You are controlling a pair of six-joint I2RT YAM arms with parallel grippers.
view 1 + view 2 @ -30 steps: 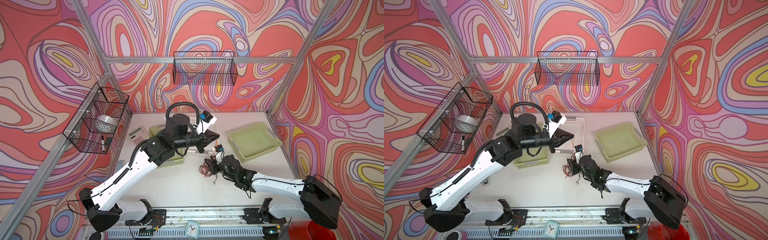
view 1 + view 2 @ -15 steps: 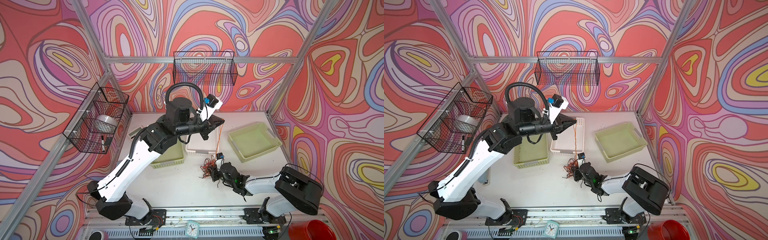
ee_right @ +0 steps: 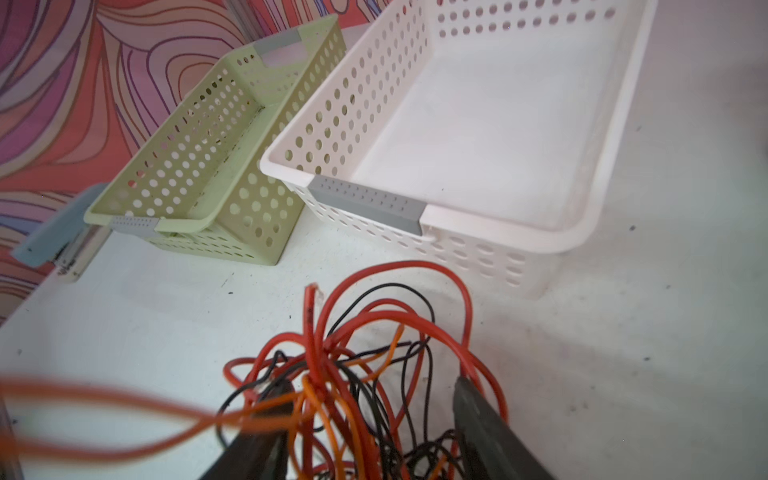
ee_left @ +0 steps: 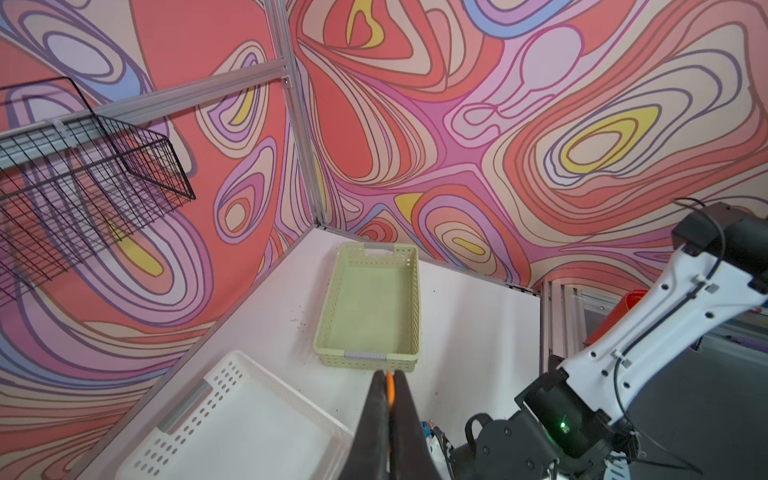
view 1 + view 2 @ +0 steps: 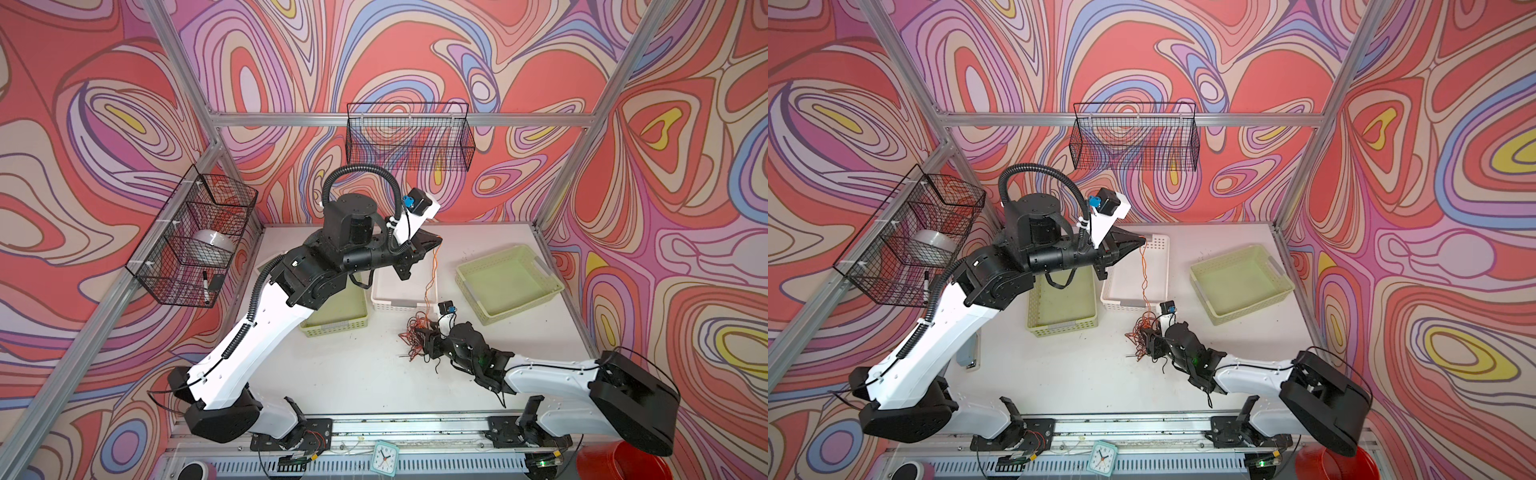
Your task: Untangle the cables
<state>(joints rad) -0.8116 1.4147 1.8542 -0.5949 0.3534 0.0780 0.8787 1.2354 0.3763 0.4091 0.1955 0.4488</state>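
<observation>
Cables (image 5: 415, 338) (image 5: 1144, 336) (image 3: 353, 374): one tangled heap of thin red, orange and black wires, lying on the white surface (image 5: 332, 374) right of centre, just in front of the white basket (image 5: 395, 305). Orange cable (image 5: 432, 274) (image 5: 1144, 274) (image 4: 390, 382): two strands rising in wavy lines from the heap, their upper end pinched in the left hand (image 5: 436, 241) (image 4: 388, 376), which is clenched on it and raised above the white basket. Right hand (image 5: 428, 343) (image 3: 372, 388): low at the heap, released, its two fingers spread apart with wires lying between them. Left green basket (image 5: 332, 328): beside the white basket, partly under the left arm. Right green basket (image 5: 523, 307): set at an angle near the right wall, apart from the heap. Surface: white, speckled with small dark specks. Room: walls covered in swirling red, pink, purple and yellow pattern, edged by a metal frame; one black wire basket (image 5: 409, 137) hung on the back wall, a second wire basket (image 5: 195, 237) on the left wall holding a white round item and a marker. Front edge: small clock (image 5: 384, 457); red bucket (image 5: 623, 461) at the right corner.
</observation>
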